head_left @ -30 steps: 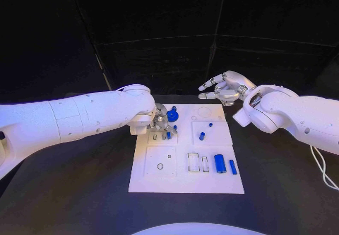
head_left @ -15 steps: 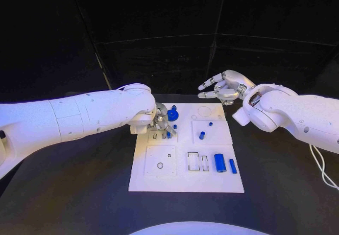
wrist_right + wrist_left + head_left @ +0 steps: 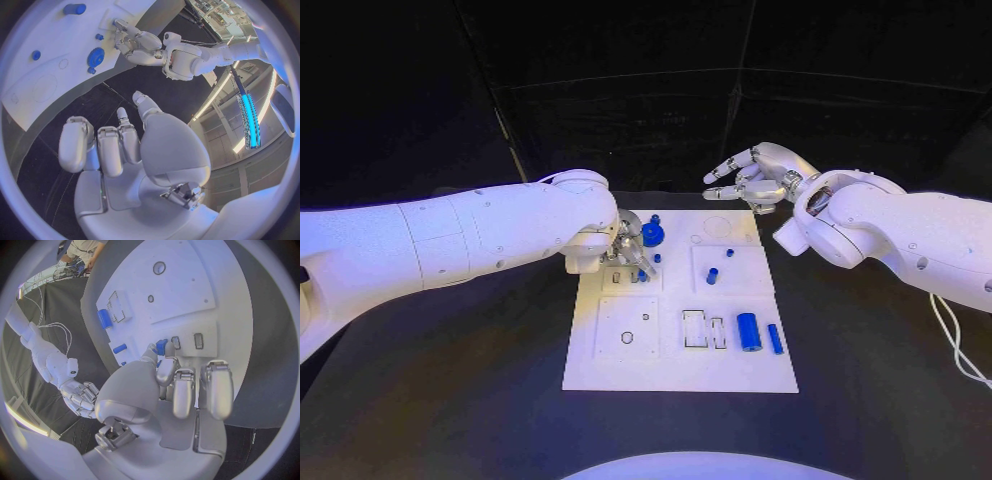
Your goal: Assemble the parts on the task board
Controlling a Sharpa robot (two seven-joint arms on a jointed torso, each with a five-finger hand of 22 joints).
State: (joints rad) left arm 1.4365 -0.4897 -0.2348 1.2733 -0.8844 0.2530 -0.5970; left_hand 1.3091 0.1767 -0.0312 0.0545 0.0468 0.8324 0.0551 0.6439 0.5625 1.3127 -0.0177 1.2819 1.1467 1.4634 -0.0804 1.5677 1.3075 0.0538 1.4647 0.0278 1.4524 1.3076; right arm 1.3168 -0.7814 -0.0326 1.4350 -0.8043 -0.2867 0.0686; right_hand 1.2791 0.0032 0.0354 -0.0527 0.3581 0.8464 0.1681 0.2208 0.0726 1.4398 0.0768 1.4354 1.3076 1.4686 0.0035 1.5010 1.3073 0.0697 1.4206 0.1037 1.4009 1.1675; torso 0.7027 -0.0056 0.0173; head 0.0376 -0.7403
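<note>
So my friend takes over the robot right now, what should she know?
Left hand: down on the upper left of the task board, fingers at a small blue part; grip unclear.
Right hand: open, held above the board's far edge, holding nothing.
Blue round part sits near the left hand; blue cylinder and thin blue bar lie lower right, two small pegs mid-board.
Left: most parts appear unassembled.

A black table [image 3: 473,400] fills the lower part of the head view, its surface matte and dark. Behind its far edge hangs a black curtain [image 3: 632,110], with thin pale seams crossing it. In the right wrist view, a long ceiling light strip [image 3: 249,117] glows blue-white, and pale ceiling panels [image 3: 250,170] lie beside it. Loose white cables [image 3: 53,332] hang by the right arm in the left wrist view.
</note>
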